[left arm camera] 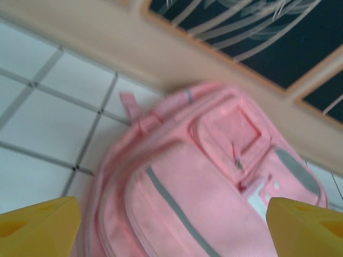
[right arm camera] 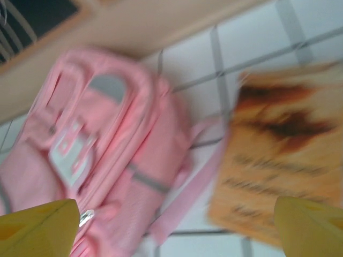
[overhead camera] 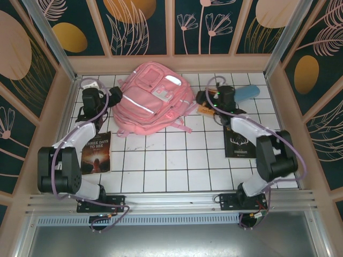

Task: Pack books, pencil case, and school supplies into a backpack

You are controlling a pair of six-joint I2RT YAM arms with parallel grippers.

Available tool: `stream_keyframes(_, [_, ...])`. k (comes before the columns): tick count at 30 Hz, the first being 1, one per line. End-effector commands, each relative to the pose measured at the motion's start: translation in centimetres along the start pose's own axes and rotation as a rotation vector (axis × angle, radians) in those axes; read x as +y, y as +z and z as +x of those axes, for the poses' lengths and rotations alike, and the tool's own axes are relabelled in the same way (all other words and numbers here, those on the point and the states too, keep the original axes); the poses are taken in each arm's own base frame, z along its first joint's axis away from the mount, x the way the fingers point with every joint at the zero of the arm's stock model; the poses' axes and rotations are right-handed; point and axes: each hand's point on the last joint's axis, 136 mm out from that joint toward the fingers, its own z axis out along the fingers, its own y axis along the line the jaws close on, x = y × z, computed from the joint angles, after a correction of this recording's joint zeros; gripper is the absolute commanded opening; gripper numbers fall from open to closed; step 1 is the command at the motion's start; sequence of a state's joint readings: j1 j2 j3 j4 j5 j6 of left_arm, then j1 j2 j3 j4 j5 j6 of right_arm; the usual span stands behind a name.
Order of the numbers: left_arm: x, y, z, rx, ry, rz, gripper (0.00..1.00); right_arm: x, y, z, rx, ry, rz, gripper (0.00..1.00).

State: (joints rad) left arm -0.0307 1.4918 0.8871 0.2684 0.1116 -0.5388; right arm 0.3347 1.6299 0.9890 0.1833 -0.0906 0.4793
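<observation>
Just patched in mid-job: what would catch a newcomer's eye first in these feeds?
The big pink backpack, lying at the far middle of the tiled table, dominates. An arm reaches toward it from each side, with the left pincer and right pincer open. A light blue pencil case lies far right, an orange book beside the backpack's right side.

White tiled worktop, dark grid lines. Dark-blue wall panels on three sides, gold ovals, pale leaf drawings; tan wooden frame at base. Ribbed silver rail along near edge.
</observation>
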Motion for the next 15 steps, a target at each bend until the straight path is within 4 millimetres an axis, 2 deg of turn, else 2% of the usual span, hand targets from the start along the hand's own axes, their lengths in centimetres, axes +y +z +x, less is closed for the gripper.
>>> stream_keyframes(1, [-1.3,0.7,3.3,0.184,-0.079,0.033,0.90,4.8,2.4,4.6,0.189,0.118,-0.104,0.92])
stream_keyframes(2, [-1.2,1.0,4.3,0.220,-0.081,0.018,0.90,6.0,3.3,5.6,0.224,0.139,-0.123,0.90])
stream_keyframes(3, [-1.8,1.3,4.0,0.230,-0.074,0.021,0.90,7.1,4.0,6.4,0.250,0.164,-0.140,0.90])
stream_keyframes(7, [-2.7,2.4,5.9,0.321,-0.057,0.007,0.87,9.9,6.3,8.8,0.333,0.230,-0.178,0.86])
stream_keyframes(10, [-2.6,3.7,7.2,0.383,-0.056,-0.023,0.79,9.5,7.5,9.7,0.363,0.273,-0.125,0.82])
stream_keyframes(11, [-2.0,4.5,8.2,0.417,-0.060,-0.046,0.77,9.2,7.8,10.0,0.371,0.289,-0.116,0.80])
stream_keyframes(15, [-1.4,6.2,10.0,0.489,-0.062,-0.092,0.72,8.7,8.8,10.9,0.401,0.303,-0.091,0.76])
